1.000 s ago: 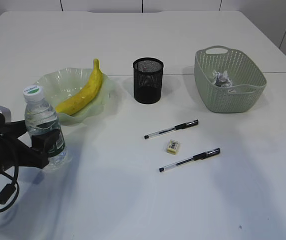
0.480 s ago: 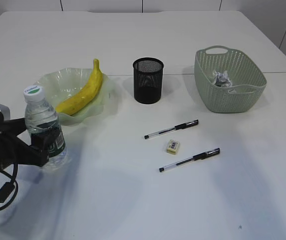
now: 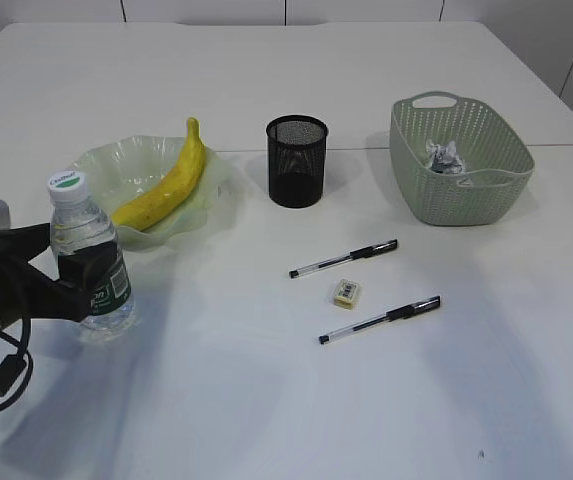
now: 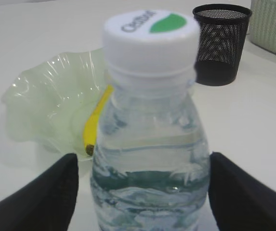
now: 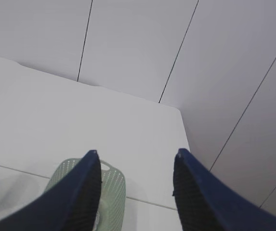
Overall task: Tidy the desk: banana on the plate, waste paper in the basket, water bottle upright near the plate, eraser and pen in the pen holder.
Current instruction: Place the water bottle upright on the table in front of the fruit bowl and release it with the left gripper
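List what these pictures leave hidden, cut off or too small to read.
- Water bottle: its base is cut off by the bottom edge of the left wrist view.
- Banana: mostly hidden behind the bottle in that view.
- Eraser: label print too small to read in the exterior view.
- Basket: interior blocked by the right gripper fingers.
- Right arm: absent from the exterior view.

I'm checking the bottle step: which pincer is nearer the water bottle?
Left. The left pincer straddles the water bottle, a finger on each side with small gaps. The right pincer is raised, looking out across the table, far from the bottle.
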Controlling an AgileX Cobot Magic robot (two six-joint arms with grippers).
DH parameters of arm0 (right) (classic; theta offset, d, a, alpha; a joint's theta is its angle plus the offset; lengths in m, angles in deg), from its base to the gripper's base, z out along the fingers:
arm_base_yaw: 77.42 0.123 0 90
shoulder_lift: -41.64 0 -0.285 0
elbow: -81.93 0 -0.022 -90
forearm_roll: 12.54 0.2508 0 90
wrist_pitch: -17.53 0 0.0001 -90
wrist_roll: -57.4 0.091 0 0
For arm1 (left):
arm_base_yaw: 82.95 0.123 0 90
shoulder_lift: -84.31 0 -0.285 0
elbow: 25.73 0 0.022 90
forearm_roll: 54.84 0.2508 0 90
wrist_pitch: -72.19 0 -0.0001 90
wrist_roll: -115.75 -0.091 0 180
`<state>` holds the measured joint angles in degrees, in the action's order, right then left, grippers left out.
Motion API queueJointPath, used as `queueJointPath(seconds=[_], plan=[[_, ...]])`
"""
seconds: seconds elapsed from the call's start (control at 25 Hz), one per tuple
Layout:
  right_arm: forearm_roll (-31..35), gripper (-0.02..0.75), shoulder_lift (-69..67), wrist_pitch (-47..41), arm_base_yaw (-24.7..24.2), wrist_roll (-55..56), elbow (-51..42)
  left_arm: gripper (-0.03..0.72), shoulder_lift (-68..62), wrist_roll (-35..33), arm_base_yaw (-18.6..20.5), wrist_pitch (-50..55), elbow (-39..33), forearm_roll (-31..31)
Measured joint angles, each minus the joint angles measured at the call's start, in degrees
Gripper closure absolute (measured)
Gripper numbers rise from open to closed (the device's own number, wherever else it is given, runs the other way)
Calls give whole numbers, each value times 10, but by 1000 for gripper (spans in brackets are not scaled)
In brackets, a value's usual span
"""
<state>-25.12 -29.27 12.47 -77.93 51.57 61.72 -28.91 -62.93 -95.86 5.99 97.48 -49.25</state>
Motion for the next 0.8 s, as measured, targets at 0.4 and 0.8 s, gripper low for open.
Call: queueJointPath(seconds=[0.4, 0.8], plan=[[0, 370, 0, 0, 0, 0, 0, 94, 0, 16, 0, 0, 0, 0], [0, 370, 0, 0, 0, 0, 0, 95, 2, 17, 0, 0, 0, 1]])
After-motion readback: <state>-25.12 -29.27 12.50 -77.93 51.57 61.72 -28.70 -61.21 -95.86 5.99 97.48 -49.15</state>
